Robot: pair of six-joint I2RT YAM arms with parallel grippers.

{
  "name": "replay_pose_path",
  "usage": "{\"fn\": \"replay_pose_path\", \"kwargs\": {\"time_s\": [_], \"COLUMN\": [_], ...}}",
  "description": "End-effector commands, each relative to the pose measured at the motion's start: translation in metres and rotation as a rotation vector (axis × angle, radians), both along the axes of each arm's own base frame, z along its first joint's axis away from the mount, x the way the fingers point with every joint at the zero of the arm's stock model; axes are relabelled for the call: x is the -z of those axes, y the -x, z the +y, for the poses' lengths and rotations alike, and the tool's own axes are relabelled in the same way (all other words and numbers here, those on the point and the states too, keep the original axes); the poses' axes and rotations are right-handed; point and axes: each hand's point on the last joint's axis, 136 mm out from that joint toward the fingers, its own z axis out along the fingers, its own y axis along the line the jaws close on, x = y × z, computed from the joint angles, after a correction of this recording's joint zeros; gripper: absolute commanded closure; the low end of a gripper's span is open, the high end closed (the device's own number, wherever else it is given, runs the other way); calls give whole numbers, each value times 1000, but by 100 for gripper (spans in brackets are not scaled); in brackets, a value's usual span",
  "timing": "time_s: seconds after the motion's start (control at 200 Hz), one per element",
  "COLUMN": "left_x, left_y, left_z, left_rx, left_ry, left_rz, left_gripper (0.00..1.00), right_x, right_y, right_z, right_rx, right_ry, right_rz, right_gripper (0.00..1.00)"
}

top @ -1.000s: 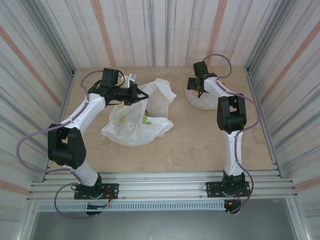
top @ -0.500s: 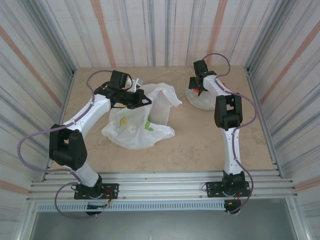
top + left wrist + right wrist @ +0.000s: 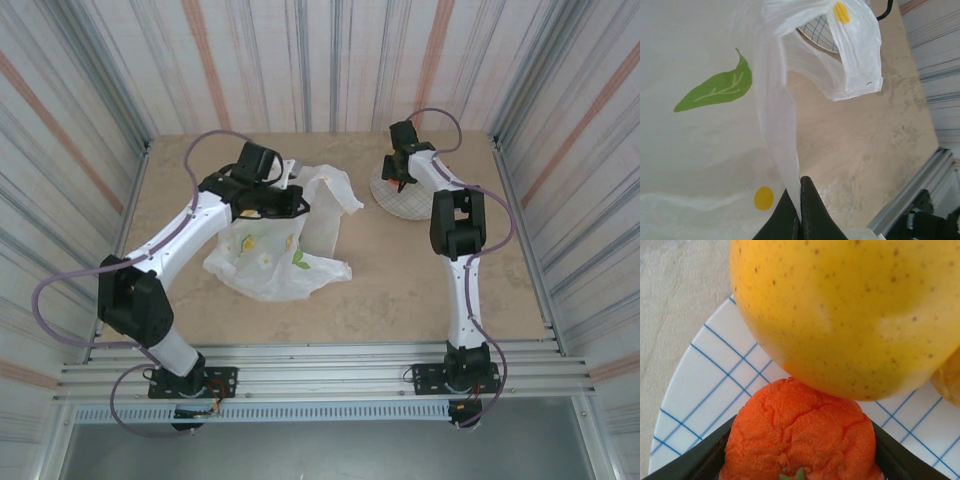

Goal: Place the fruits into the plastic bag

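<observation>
White plastic bag (image 3: 715,140) lying crumpled on table (image 3: 400,280), left of checked plate (image 3: 400,208); thin fold pinched tight by left gripper (image 3: 799,200), one side held raised. Green leaf print (image 3: 715,90) seen on bag film beside pinched fold. Small orange (image 3: 797,432) clamped between fingers (image 3: 695,465) of right gripper (image 3: 800,467) over plate, touched by yellow speckled fruit (image 3: 850,315).

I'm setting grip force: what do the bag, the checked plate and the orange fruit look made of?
The plastic bag looks like thin translucent film, creased and draping. The plate is smooth white with blue lines; ceramic or melamine, I can't tell. The orange fruit has a matte, crackled skin, foam-like, possibly fake.
</observation>
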Motion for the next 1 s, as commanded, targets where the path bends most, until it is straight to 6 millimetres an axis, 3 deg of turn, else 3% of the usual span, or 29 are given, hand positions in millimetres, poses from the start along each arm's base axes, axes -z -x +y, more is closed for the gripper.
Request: {"fn": "replay_pose_path", "kwargs": {"time_s": [0.0, 0.035, 0.135, 0.296, 0.426, 0.546, 0.762, 0.997], "left_x": [-36, -39, -48, -60, -64, -63, -60, -57], "left_y": [5, 5, 3, -2, -1, 3, 4, 4], "left_z": [11, 12, 13, 8, 1, -5, -9, -1], "left_rx": [-22, -33, -61, -72, -52, -43, -57, -68], "left_ry": [-131, -161, -198, -196, -162, -108, -25, -1], "left_rz": [-153, -171, -200, -213, -204, -158, -95, -76], "left_gripper": [100, 100, 100, 100, 100, 100, 100, 100], "right_x": [-42, -54, -64, -78, -77, -73, -55, -46], "right_y": [16, 23, 60, 135, 197, 235, 266, 261], "right_z": [5, 7, 15, 32, 50, 72, 119, 167], "right_rx": [-38, -44, -57, -80, -126, -172, -223, -224], "right_ry": [-53, -76, -162, -315, -398, -503, -614, -712], "right_rz": [-41, -62, -56, -56, -44, -49, -76, -119], "right_gripper": [46, 46, 47, 48, 48, 48, 49, 49]}}
